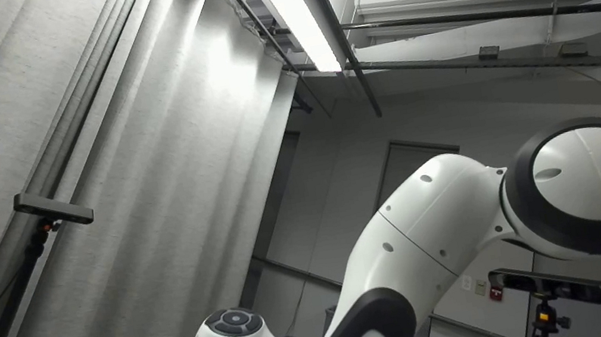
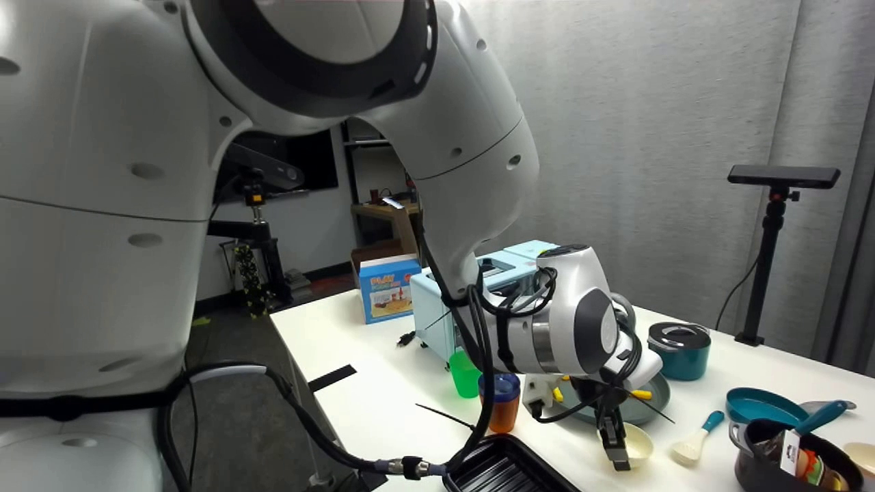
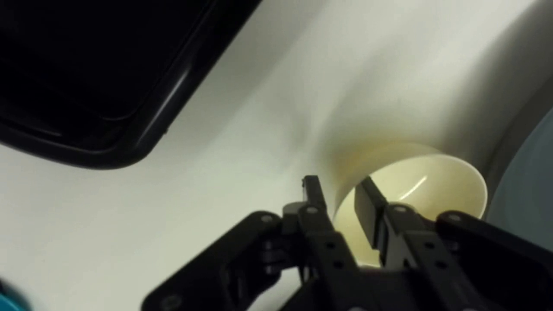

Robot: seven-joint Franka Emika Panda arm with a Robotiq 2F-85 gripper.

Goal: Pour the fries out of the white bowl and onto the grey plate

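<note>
The white bowl, cream-coloured, stands on the table in an exterior view (image 2: pixel 640 444) and in the wrist view (image 3: pixel 445 181). No fries show in the visible part of its inside. My gripper (image 3: pixel 338 190) is open at the bowl's near rim. One finger is inside the bowl and the other is outside, with gaps around the wall. The gripper also shows in an exterior view (image 2: pixel 615 447), pointing down. The grey plate (image 2: pixel 660 398) lies behind the bowl, partly hidden by the arm, and its edge shows in the wrist view (image 3: pixel 529 194). Yellow fries (image 2: pixel 641 394) lie on the plate.
A black tray (image 2: pixel 509 471) is beside the gripper and fills the wrist view's upper left (image 3: pixel 185 73). A spoon (image 2: pixel 690 446), a black pot (image 2: pixel 759 465), a teal pan (image 2: pixel 762 403) and a teal pot (image 2: pixel 683 362) stand nearby. An orange cup (image 2: pixel 503 410) and a green cup (image 2: pixel 465 376) flank the arm.
</note>
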